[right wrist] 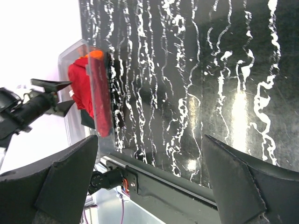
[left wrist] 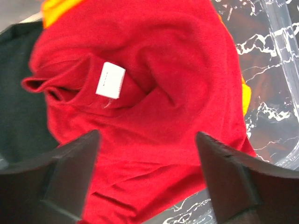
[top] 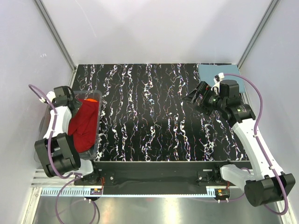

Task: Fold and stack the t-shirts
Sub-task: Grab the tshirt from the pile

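The deep red t-shirt [top: 84, 123] lies crumpled in a clear bin [top: 96, 148] at the table's left edge, its white label [left wrist: 110, 80] showing. The bright orange t-shirt [top: 93, 99] peeks out from under it at the bin's far end. My left gripper [left wrist: 145, 135] hangs open just above the red t-shirt [left wrist: 154, 60], holding nothing. The dusty teal-blue t-shirt [top: 212, 71] lies flat at the back right corner. My right gripper [top: 195, 94] is open and empty above the right part of the table, near the teal-blue shirt.
The black marbled table [top: 149, 116] runs between the arms. The bin's clear walls [left wrist: 280, 70] stand around the shirts. A dark cloth [left wrist: 18, 93] lies beside the red shirt. The right wrist view shows the bin [right wrist: 70, 51] and the left gripper [right wrist: 63, 95] far off.
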